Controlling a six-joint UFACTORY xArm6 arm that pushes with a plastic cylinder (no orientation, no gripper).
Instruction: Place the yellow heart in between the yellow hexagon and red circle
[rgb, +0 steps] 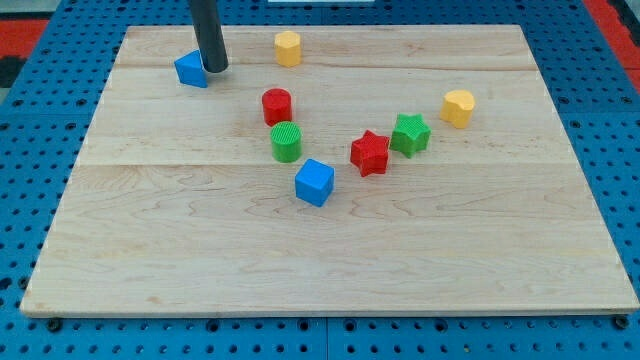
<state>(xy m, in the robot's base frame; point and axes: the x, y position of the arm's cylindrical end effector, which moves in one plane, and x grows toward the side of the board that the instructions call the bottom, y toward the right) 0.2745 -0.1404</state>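
Camera view: wooden bench (330, 270) lying on a blue pegboard (40, 60). The dark rod (208, 30) comes down from the view's top at far left, w/ my tip (216, 70) on the bench surface, right up against the right side of a blue block (191, 69), shape hard to call, maybe a triangle. Touching or nearly so; can't tell for sure. No fingers on this rig, just the rod, so nothing to report as wide, narrow or holding.

Yellow hexagon (288, 48) sits at the far edge, a bit right of my tip, apart from it. Red circle (277, 105) is nearer than the hexagon and slightly left of it, w/ bare wood between the two. Green cylinder (286, 142) sits just near-side of the red circle, close, possibly touching. Blue cube (314, 182) is nearer again and a little right of the green cylinder.

Red star (370, 153) and green star (410, 134) sit side by side right of centre, edges about touching, green one further right and slightly farther.

Yellow heart (458, 107), the task's thing, is at the right side of the bench, right of and beyond the green star, well apart from the hexagon, the red circle and my tip.
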